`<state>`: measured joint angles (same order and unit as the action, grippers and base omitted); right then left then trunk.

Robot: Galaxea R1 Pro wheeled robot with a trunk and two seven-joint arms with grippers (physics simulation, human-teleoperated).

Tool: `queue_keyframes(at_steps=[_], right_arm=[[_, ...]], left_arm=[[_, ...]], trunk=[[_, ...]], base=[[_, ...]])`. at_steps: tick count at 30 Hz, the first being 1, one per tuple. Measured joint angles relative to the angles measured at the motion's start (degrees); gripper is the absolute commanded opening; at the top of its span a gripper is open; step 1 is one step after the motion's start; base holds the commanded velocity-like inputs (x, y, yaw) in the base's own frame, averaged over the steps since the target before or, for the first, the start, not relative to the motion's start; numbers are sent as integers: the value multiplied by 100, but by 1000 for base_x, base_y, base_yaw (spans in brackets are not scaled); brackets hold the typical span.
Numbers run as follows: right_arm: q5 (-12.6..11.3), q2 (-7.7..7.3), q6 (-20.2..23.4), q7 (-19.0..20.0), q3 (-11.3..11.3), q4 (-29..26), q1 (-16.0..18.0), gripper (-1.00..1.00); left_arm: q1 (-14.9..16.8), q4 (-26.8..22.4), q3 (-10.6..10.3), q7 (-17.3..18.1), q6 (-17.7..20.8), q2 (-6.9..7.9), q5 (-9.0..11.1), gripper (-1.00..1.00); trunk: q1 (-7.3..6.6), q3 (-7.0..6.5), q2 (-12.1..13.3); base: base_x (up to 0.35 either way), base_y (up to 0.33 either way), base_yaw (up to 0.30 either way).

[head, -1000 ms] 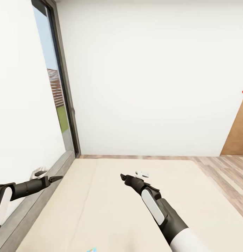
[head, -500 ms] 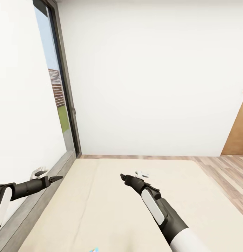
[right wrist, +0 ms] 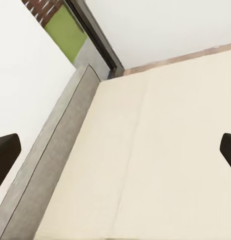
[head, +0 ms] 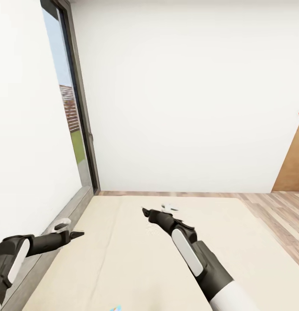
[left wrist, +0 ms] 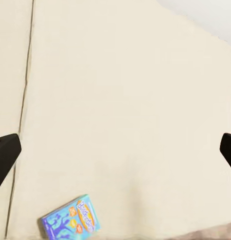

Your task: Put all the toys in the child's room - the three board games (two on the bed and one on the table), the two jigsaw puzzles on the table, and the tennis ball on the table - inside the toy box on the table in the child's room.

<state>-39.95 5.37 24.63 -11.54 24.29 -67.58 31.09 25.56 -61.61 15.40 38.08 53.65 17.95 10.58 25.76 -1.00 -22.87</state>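
Both pincers, left and right, hang spread over the bed; a blue game box lies partly cut off.

Home bedroom: cream bed, window, wood floor.

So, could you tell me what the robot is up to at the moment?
It is facing the bed with both arms held out over the cream mattress, holding nothing. The left gripper hangs near the bed's grey padded edge and the right gripper over the middle; the wrist views show both open. A blue board game lies flat on the mattress in the left wrist view, apart from the fingers, not yet picked up.
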Motion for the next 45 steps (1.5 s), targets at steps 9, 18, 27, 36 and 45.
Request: queue_keyframes(at_steps=[9,18,27,36,45], right_arm=[[-10,-5,746,-782,128,-846,-1,100],[-67,-12,858,-1093,191,-1025,-1,100],[-77,-41,853,-1106,189,-1220,-7,100],[-226,-71,915,-1107,176,-1357,-14,100],[-266,-50,1062,-1108,154,-1384,-16,100]], left_arm=[[14,1132,-275,-1506,-825,-300,-15,100],[16,2628,-357,-2751,-2097,-659,-23,100],[19,3245,-836,-2915,-2774,-807,-26,100],[19,3320,-1184,-2915,-2848,-949,-23,100],[18,3328,-1206,-2842,-2826,-955,45,100]], trunk=[[0,0,0],[0,1,1],[0,9,0],[0,78,1],[0,158,4]], base=[[0,0,0],[0,0,0],[0,0,0],[0,0,0],[0,0,0]])
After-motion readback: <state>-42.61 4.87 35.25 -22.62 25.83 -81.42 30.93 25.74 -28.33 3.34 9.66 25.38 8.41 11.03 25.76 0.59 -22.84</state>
